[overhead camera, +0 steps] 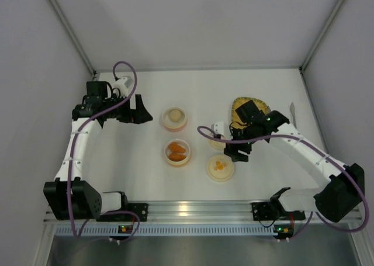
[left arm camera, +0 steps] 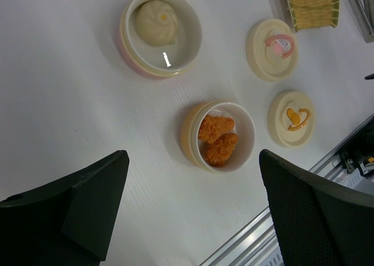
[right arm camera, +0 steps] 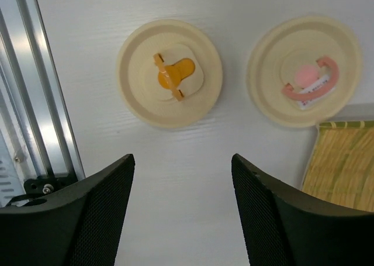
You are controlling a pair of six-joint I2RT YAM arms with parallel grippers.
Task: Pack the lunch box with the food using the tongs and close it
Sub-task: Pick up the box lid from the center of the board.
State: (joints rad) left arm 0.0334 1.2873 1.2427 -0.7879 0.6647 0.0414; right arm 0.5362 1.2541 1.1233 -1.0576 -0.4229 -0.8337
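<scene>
Reaching in from the near right corner, the right arm [overhead camera: 304,152] bends at the elbow and carries its wrist toward the middle of the table [overhead camera: 193,90]. The right claw [right arm camera: 181,158] points down at bare tabletop just right of two lids. Its jaws stand partly apart and hold nothing. The orange lid [right arm camera: 169,73] lies nearer the front rail [right arm camera: 35,102], and the pink lid [right arm camera: 304,70] lies farther back, the two close but not touching. From above, the arm covers part of the pink lid and part of the tray [right arm camera: 345,166], which sits just beyond that lid to the far right. The tongs [overhead camera: 292,113] lie flat on the table right of the tray – well apart from both claws. The left arm [overhead camera: 73,149] rises from its near-left base and stretches to the far left, its wrist turned so the left claw [left arm camera: 191,156] faces right toward the bowls. Its jaws are spread wide and empty. The bun [left arm camera: 155,22] rests in the pink bowl [left arm camera: 187,49] at mid-table, and the chunks [left arm camera: 217,139] sit in the cream bowl [left arm camera: 245,155] just near of it – both bowls uncovered, left of the lids.
</scene>
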